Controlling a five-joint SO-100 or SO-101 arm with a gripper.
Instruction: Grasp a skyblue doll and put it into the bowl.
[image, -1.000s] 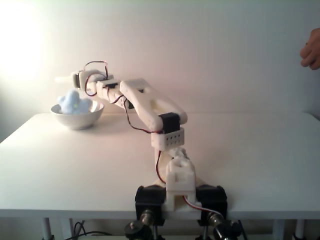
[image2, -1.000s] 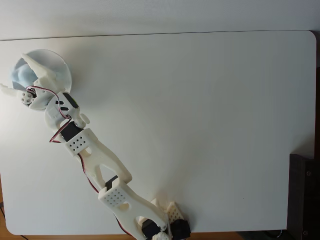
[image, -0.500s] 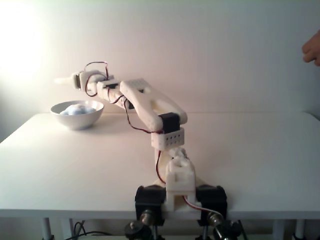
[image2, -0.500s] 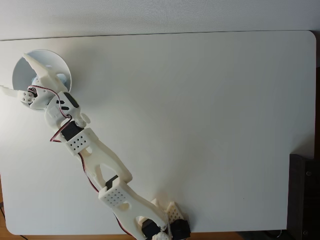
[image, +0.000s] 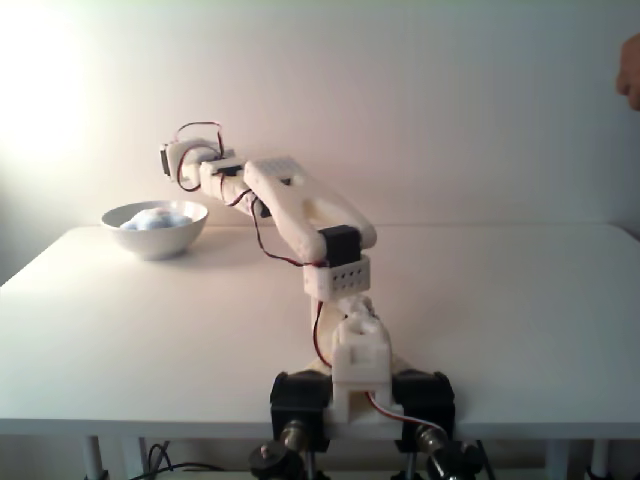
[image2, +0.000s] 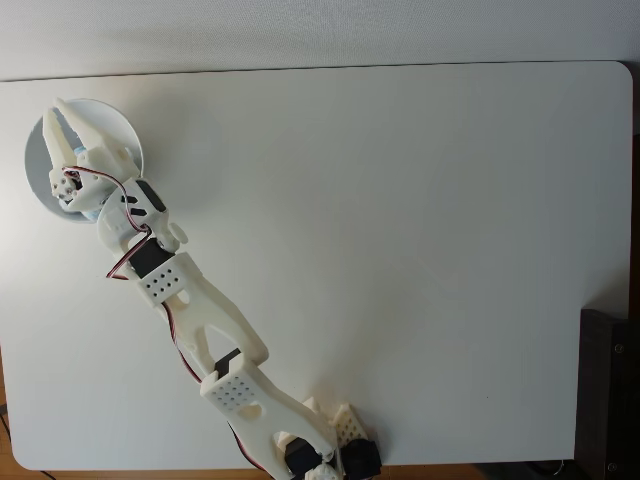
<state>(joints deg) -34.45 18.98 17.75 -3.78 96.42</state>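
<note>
White table (image: 520, 300) all around me, with a pale wall behind it and bright light in the upper left corner of the fixed view from the front.

I am a white arm (image2: 200, 320) with red and black wires. My base sits at the near edge of the table, and I reach out toward the far left corner.

The bowl (image: 155, 230) is white and round. It sits on the table at that far left corner. In the fixed view from above, the bowl (image2: 120, 125) is at the top left, and my gripper (image2: 57, 122) hangs right over it.

My two fingers are close together, almost touching at the tips. They hold nothing. From the front, my gripper is turned away, so I cannot see its tips there.

The skyblue doll (image: 155, 218) lies inside the bowl. From the front, just its soft blue top peeks over the rim. From above, my gripper covers most of it, and I can only see a tiny bit of blue next to my wrist.

A hand (image: 630, 85) shows at the right edge of the front view, up high and far from me.
</note>
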